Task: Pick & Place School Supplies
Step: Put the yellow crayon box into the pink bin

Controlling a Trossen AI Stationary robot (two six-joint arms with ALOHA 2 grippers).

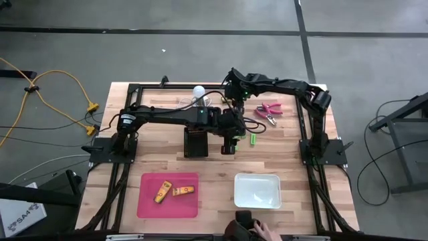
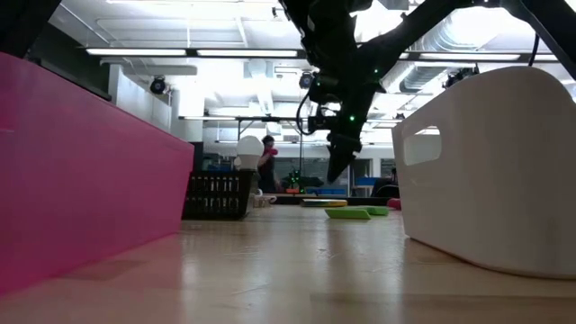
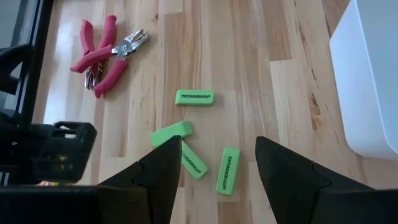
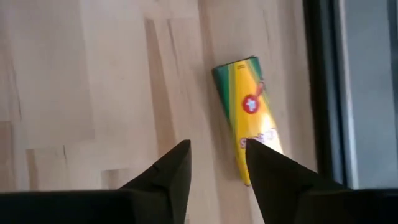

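A yellow-and-green crayon box (image 4: 249, 118) lies flat on the wood beside the black frame rail (image 4: 323, 93). My right gripper (image 4: 217, 149) hovers open over it at the table's far side (image 1: 231, 100). The box lies beside one finger, not between the two. Several green erasers (image 3: 194, 97) lie flat on the table under my open left gripper (image 3: 217, 142), which hangs above them near the table's middle (image 1: 231, 142). Pink-handled pliers (image 3: 102, 53) lie beyond the erasers. Two more yellow-orange boxes (image 1: 172, 193) rest in the pink tray (image 1: 150, 204). My right gripper points steeply down, and one fingertip (image 4: 261, 155) stands in front of the crayon box's lower end (image 4: 264, 140). I cannot tell whether it touches the box. The box lies flat on the table, outside the gap between the fingers.
A white bin (image 1: 257, 191) stands at the near right, and the pink tray at the near left. A black ribbed box (image 1: 195, 142) sits under the left arm, and a white bulb (image 1: 198, 92) is at the far edge. A person's hand (image 1: 266, 231) shows at the near edge.
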